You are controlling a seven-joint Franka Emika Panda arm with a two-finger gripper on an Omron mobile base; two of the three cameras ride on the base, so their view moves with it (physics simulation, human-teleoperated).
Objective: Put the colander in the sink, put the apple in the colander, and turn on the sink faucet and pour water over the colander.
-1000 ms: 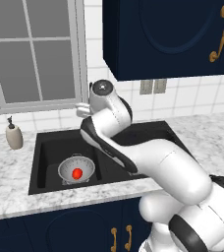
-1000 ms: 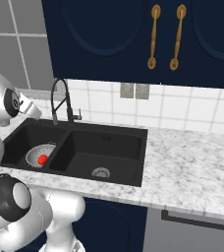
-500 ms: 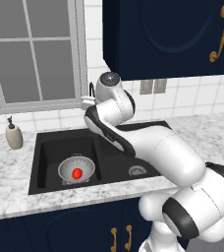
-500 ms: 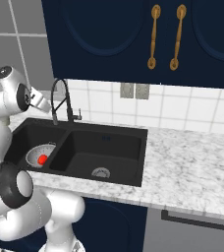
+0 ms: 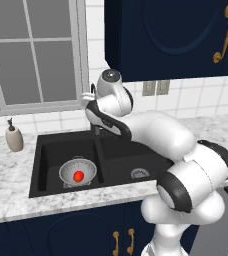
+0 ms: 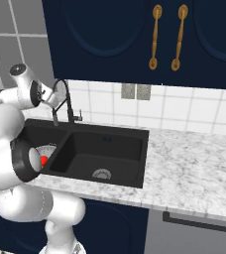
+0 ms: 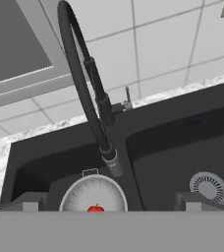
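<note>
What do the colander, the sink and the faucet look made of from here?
Colander: looks like metal, silver-white with a pale sheen and a thin rim; the red apple sits in it. Sink: matte black, no glare, so possibly composite or coated, hard to tell. Sink faucet: thin black gooseneck, dull finish, likely coated metal, with a small silvery lever at its side.

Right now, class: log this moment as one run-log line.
red apple: in silver colander | colander: left basin, black sink | black gooseneck faucet: no water seen | jaws: open

Navy cabinets point(image 6: 110, 34), white-tiled wall point(image 6: 194, 106)
</note>
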